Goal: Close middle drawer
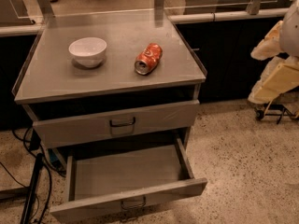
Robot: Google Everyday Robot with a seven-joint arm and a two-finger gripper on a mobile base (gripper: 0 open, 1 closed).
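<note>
The middle drawer (126,174) of the grey steel cabinet is pulled far out toward me and is empty inside. Its low front (93,205) carries a small metal loop handle (133,203) at the bottom of the view. The taller drawer (154,119) above it, with a dark handle (122,122), stands slightly out. The lowest drawer is hidden under the open one. My gripper (276,84) shows as a cream and yellowish shape at the far right edge, well to the right of the cabinet, apart from the drawers and well above the height of the cabinet top.
On the cabinet top (56,76) stand a white bowl (88,51) and a crushed orange can (148,58) lying on its side. Black cables (32,190) and a dark bar run along the floor at the left. Speckled floor (247,171) lies to the right.
</note>
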